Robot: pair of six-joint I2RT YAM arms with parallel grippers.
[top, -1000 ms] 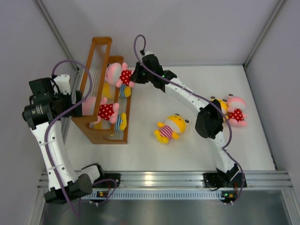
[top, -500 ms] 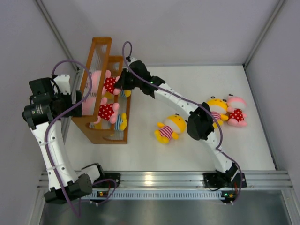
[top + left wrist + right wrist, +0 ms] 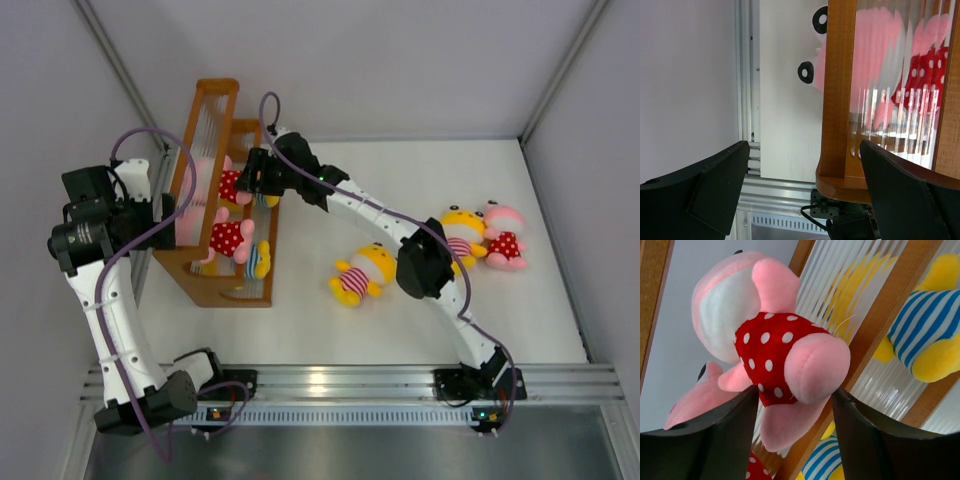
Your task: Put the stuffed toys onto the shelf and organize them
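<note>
The brown stepped shelf [image 3: 215, 95] stands at the back left. My right gripper [image 3: 250, 180] reaches over it, open, its jaws spread either side of a pink stuffed toy in a red dotted outfit [image 3: 770, 345] that leans on the slatted rails [image 3: 880, 325]. A second pink toy [image 3: 228, 238] and a blue-striped yellow one [image 3: 258, 260] also sit on the shelf. On the table lie a pink-striped yellow toy [image 3: 365, 273], another yellow toy [image 3: 462, 232] and a pink one [image 3: 504, 235]. My left gripper [image 3: 805, 145] is open behind the shelf's end post [image 3: 838, 100], holding nothing.
The shelf stands close to the left wall. White side walls enclose the table. An aluminium rail [image 3: 340, 380] runs along the near edge by the arm bases. The right arm's elbow [image 3: 420, 265] hangs between the table toys.
My right arm has swung left and carried the pink dotted toy onto the shelf. Its jaws have parted from the toy's leg. The left arm has not moved.
</note>
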